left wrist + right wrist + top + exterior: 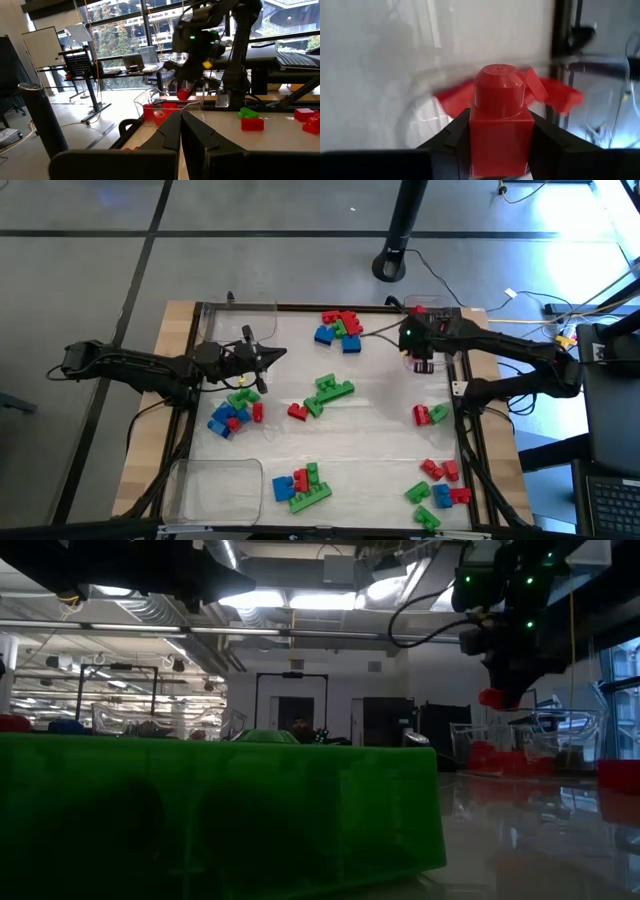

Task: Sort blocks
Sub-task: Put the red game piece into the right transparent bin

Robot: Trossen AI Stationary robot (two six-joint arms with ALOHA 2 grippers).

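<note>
- My left gripper (280, 355) hovers over the left part of the table (380, 410), fingers pressed together with nothing between them
- Just below and beside that gripper sits a mixed pile (232, 412) of blue, green and red blocks
- Past its tip, toward the middle, lie a green cluster (330, 392) and a small red block (297, 412)
- At the table's far edge, between my two grippers, is a red, blue and green heap (340, 327)
- My right gripper (495, 150) is raised over the far right corner, its fingers partly apart and clamped on the two sides of a red brick (498, 127), stud facing forward
- Just beyond the brick is the curved rim of a clear tray (600, 65) with red pieces (555, 95) in it
- Nearer me from that gripper, a red and green pair (431, 414) lies by the right rail, and more blocks (438, 485) sit in the near right corner
- A second clear tray (212, 485) sits in the near left corner
</note>
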